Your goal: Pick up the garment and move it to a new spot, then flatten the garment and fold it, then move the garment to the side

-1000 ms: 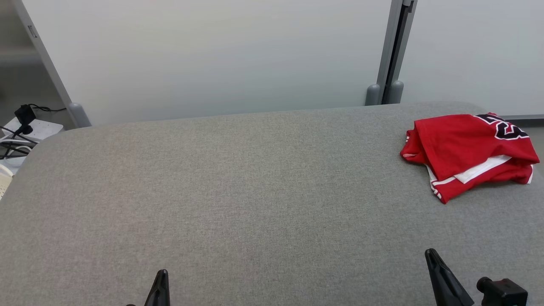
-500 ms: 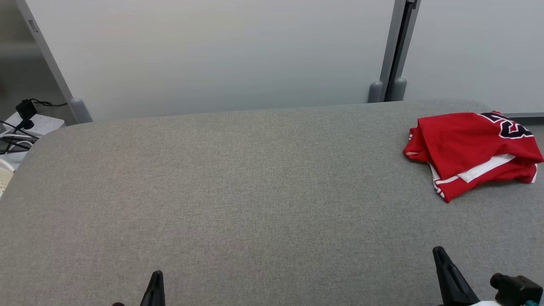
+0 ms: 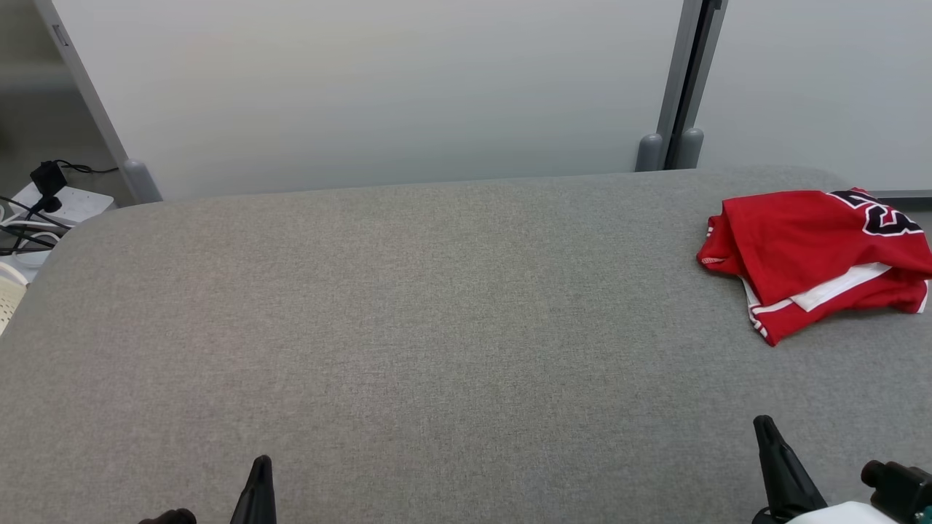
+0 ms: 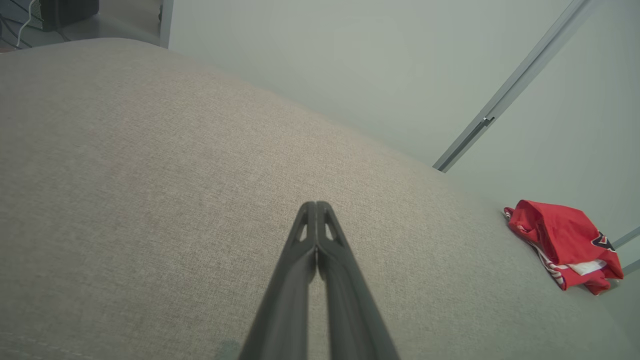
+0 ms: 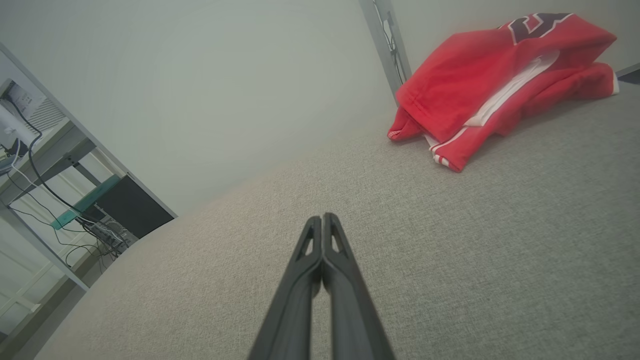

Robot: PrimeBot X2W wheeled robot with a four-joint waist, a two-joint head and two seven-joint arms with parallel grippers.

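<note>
The garment [image 3: 808,247] lies on the grey bench [image 3: 437,327], ahead of the right end effector [image 3: 762,422] and a little to its right, well apart from it. From the left end effector [image 3: 262,462] it is far off to the right and ahead, near the bench's far right corner.

Its long axis runs across the bench, side to side, slightly skewed. One end sits nearer the middle of the bench. The other reaches toward the right edge, away from both end effectors. A corner with striped trim sticks out toward the near side, roughly at the right end effector.

It is a red top, loosely folded into a rumpled, layered heap rather than flat. A white band shows between the upper and lower red layers. Thin white stripes edge the near corner. Dark lettering outlined in white sits on the top layer at the far right end; I cannot read it.

Both end effectors have their fingers pressed together with nothing between them. Each hangs low over bare bench near its front edge, touching no cloth.

Beyond the garment, a grey post [image 3: 681,87] stands against the pale wall [image 3: 364,94]. Far left of the left end effector, cables [image 3: 29,225] lie off the bench.
</note>
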